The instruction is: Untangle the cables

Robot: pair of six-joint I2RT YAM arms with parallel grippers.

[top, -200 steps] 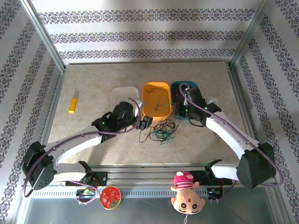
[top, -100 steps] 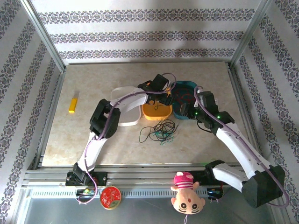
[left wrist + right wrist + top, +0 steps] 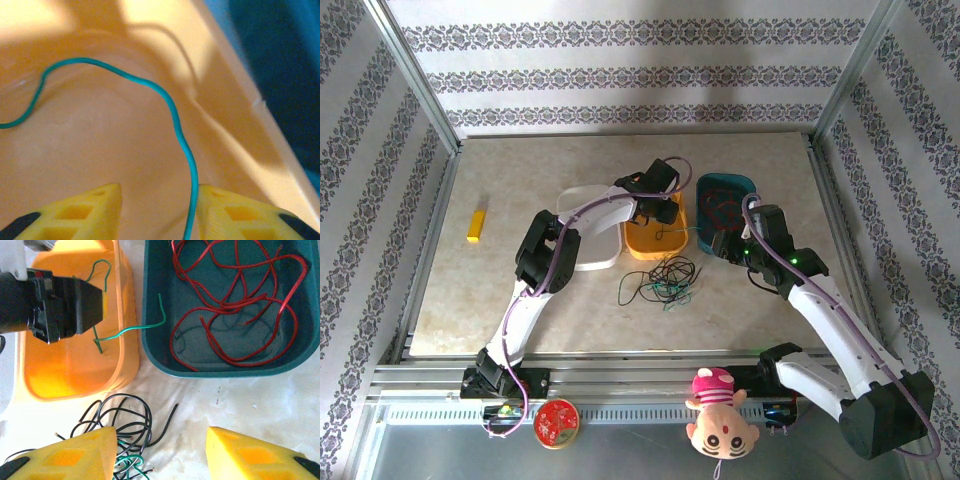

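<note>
I am looking down at the beige, stone-patterned table (image 3: 520, 170), and the cables (image 3: 665, 278) are sitting in three places.

A loose pile of thin black wires (image 3: 125, 422) is lying on the bare table just in front of the tubs, curling in round loops. A few green strands (image 3: 131, 463) are mixing in at the near edge of the pile.

The orange tub (image 3: 645, 247) is looking smooth and shiny, like plastic, with rounded corners. One thin green wire (image 3: 172, 107) is lying inside it in a long bendy curve. In the right wrist view, this green wire (image 3: 130, 330) is crossing over the orange rim and poking its tip into the dark teal tub (image 3: 155, 355) next door.

The teal tub is holding the red wires (image 3: 225, 305), which are twisting over each other in big wiggly loops. A white tub (image 3: 585, 262) is sitting just left of the orange one.

My left gripper (image 3: 159, 210) is reaching down into the orange tub. Its yellow, blocky fingers are standing apart, and the green wire is running between them, close against the right finger. They are not pinching it.

My right gripper (image 3: 162, 450) is hanging over the table near the black pile, in front of the teal tub. Its yellow fingers are gaping wide and are gripping nothing.

A small yellow block (image 3: 476, 225) is lying far off on the left.
</note>
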